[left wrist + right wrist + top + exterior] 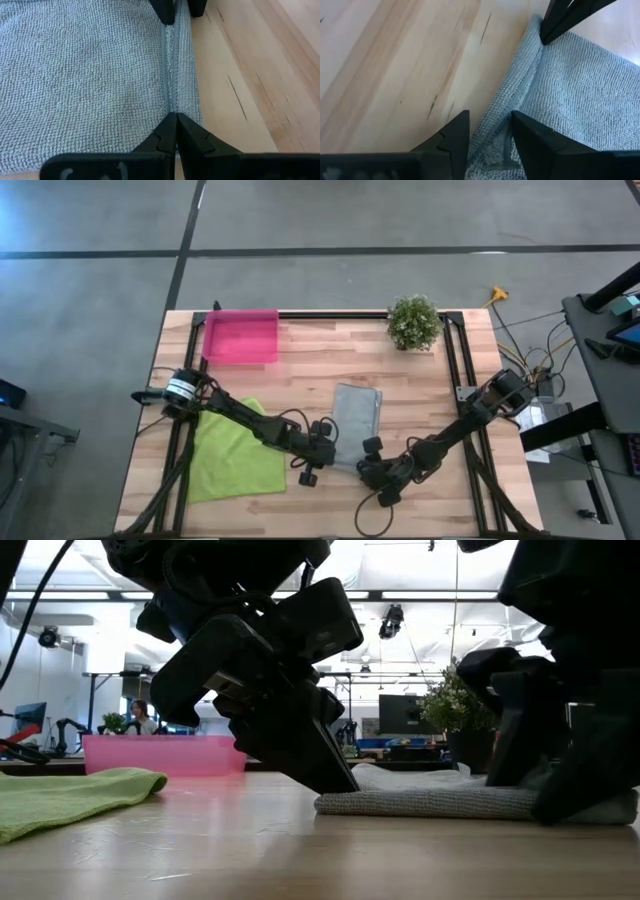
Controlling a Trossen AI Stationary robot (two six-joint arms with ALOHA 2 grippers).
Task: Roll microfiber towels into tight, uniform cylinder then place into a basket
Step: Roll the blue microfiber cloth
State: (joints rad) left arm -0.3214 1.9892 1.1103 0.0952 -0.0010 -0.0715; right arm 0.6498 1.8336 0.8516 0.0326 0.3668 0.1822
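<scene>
**Operator:** Where is the grey towel from my two claws?

**Spotter:** It lies straight ahead of both. Your claws are at its near short end, one at each corner, and its long side runs away from them toward the far side of the table. I judge the roll must go along this long side, away from the claws.

**Operator:** And the state of the claws?

**Spotter:** Your left claw has its fingers pressed together, with the tips right on the hem. I cannot tell if cloth is between them. Your right claw has its fingers apart, one on each side of the folded edge, and it holds nothing yet.

**Operator:** Which arm is nearer?

**Spotter:** Both are equally near, because each one touches its own corner. The green towel lies flat behind your left claw, under that arm. The pink basket is well apart, far ahead and to the left of your left claw.
</scene>
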